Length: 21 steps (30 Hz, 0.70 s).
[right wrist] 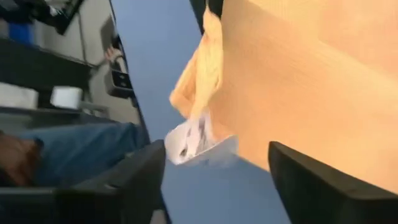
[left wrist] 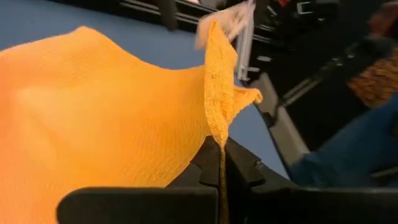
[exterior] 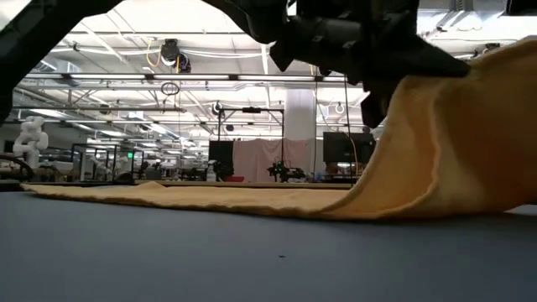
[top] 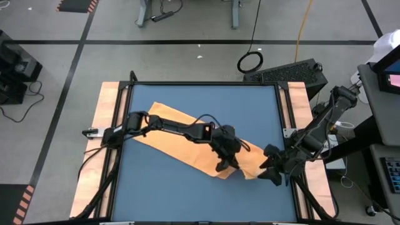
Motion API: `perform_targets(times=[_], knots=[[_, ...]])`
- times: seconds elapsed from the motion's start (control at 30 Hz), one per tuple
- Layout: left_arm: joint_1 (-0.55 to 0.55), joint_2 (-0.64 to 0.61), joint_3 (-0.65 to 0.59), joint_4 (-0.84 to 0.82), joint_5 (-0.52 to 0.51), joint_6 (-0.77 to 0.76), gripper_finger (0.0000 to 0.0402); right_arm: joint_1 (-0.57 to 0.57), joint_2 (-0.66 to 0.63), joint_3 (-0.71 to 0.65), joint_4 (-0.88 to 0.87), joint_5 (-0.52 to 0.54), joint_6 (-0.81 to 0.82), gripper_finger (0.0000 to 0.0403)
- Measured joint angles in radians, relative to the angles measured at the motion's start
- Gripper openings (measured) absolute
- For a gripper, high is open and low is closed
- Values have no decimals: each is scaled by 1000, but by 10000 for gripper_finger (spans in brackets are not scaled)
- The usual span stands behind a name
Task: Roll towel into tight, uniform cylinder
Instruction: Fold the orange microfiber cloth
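The left gripper (top: 224, 164), a dark 2-finger claw, has its fingers (left wrist: 242, 171) pressed together on a raised fold of the soft orange-yellow towel (top: 187, 139), pinching the cloth's edge so that it stands up in a thin ridge between them. The right gripper (top: 270, 169) sits just beside the towel's corner near the table's right edge, its 2 dark fingers (right wrist: 323, 180) spread wide apart with nothing between them; a small white tag (right wrist: 189, 142) on the towel's edge hangs in the gap ahead of them. The towel lies diagonally across the blue tabletop (top: 162, 187), flat from the left side toward the middle, then lifted where the left gripper holds it. In the low view the lifted cloth rises like a slope on the right and hides much of the room behind, while the dark arm overhead blocks the top of the picture. Pale wooden side rails (top: 103, 125) border the table on both sides. In the wrist views a person's leg in blue jeans (right wrist: 74, 146) shows beside the table. Beyond the table's far right corner a black case (top: 287, 72) and a coiled black cable (top: 250, 61) lie on the grey floor.
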Motion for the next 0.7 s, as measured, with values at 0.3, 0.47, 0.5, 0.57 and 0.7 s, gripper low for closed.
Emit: perform_targets(times=[0.3, 0.47, 0.5, 0.57, 0.7], knots=[[75, -17, -1, -50, 267, -69, 2, 34, 181, 40, 19, 156, -294, 314], [97, -18, -1, -55, 327, -100, 2, 32, 318, 40, 134, 258, -349, 314], [99, -18, -1, -54, 331, -109, 2, 32, 338, 40, 153, 278, -348, 314], [101, -18, -1, -54, 340, -125, 2, 32, 367, 40, 187, 307, -345, 314], [104, -18, -1, -54, 341, -136, 2, 19, 411, 60, 201, 314, -343, 314]])
